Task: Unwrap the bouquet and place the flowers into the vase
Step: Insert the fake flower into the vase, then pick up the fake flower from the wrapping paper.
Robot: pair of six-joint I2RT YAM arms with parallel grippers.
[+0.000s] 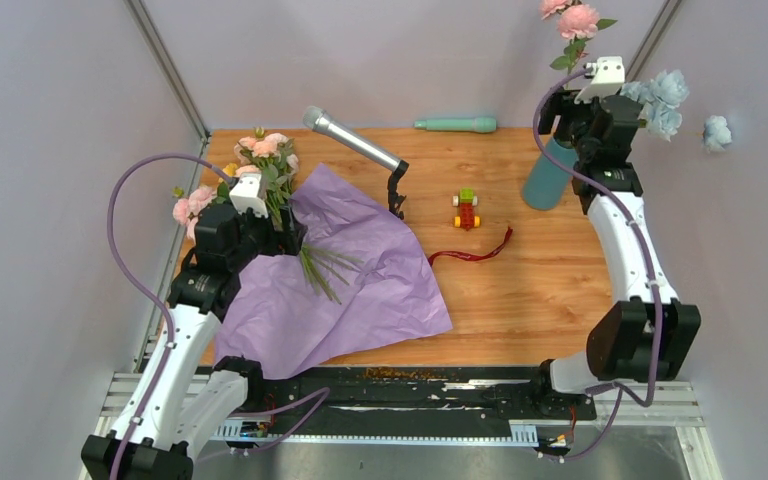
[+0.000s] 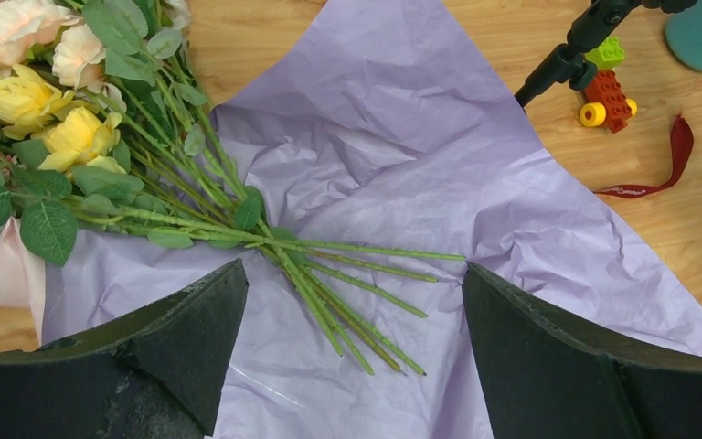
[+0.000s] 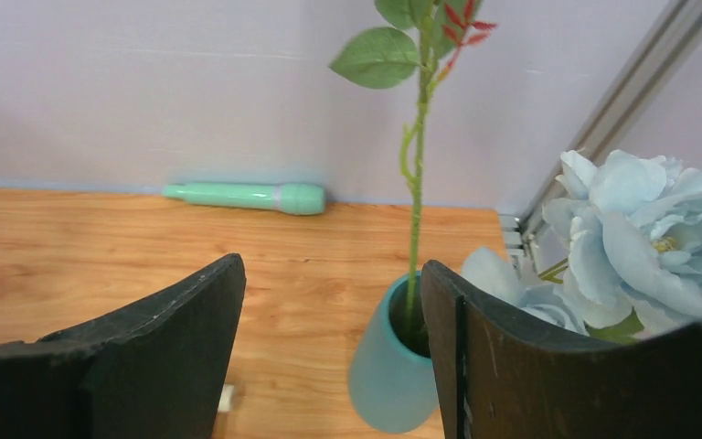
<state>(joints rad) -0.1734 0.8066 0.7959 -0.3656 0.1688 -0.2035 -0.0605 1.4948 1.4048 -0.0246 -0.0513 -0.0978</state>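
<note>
One rose (image 3: pixel 415 183) stands in the vase (image 3: pixel 379 389) just below my right gripper (image 3: pixel 331 265), whose jaws are parted and empty. The other flowers (image 2: pixel 78 137) lie on the opened wrap (image 2: pixel 402 137) under my wide-open, empty left gripper (image 2: pixel 352 270). The next move, I judge, is to descend and close on one stem.

The right arm (image 1: pixel 600 130) is covering the top of the vase (image 1: pixel 548 182) in the top view, so we are not seeing its mouth there. The right wrist picture is cutting off the stem (image 3: pixel 416 183) below its bloom, and the left wrist picture is cutting off some flowers (image 2: pixel 78 137).
</note>
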